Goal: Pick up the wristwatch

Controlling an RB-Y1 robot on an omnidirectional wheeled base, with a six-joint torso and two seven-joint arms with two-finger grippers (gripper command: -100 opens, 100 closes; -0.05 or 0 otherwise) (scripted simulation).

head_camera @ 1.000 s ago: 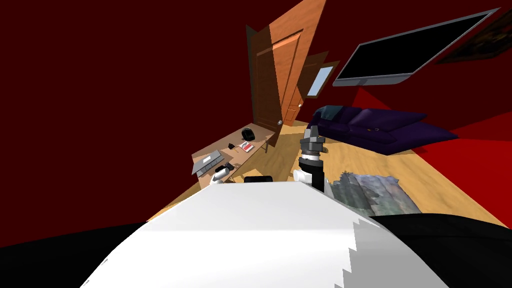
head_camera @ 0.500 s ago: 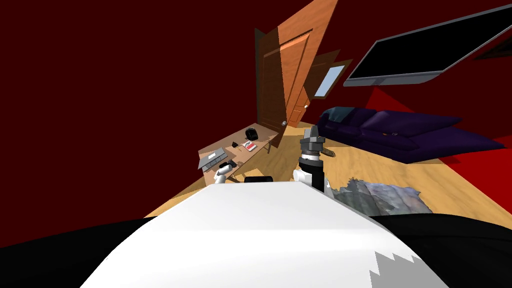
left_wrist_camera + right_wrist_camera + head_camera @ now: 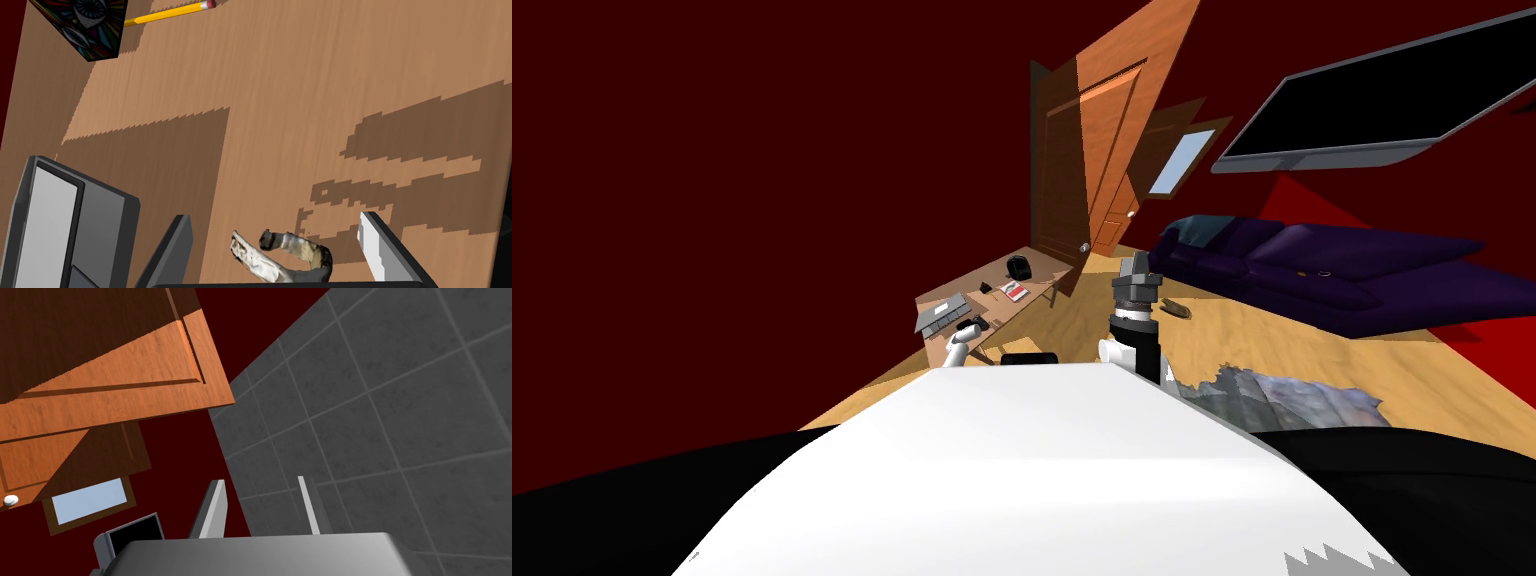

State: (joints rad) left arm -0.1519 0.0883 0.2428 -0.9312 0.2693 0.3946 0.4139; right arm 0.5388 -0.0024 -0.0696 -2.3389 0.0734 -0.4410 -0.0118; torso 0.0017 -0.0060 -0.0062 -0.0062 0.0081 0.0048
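Note:
The wristwatch (image 3: 282,255), pale with dark patches and a curled strap, lies on the wooden desk (image 3: 310,90). My left gripper (image 3: 275,247) is open right above it, with one of its fingers (image 3: 172,247) on either side of the watch and not touching it. In the head view the left gripper (image 3: 972,328) reaches over the desk's near end (image 3: 992,300), beside the grey laptop (image 3: 942,310). My right gripper (image 3: 1137,268) is raised in front of me, away from the desk, open with nothing between its fingers (image 3: 212,510).
The laptop (image 3: 60,220) stands close beside the left gripper. A yellow pencil (image 3: 170,12) and a colourful box (image 3: 90,25) lie farther along the desk. A black object (image 3: 1020,268) and a red-white book (image 3: 1014,292) sit near the open wooden door (image 3: 1072,170). A dark sofa (image 3: 1312,265) stands to the right.
The whole head view has shifted, so I have turned slightly. My left arm has stretched farther out over the desk's near end. The right arm holds its pose.

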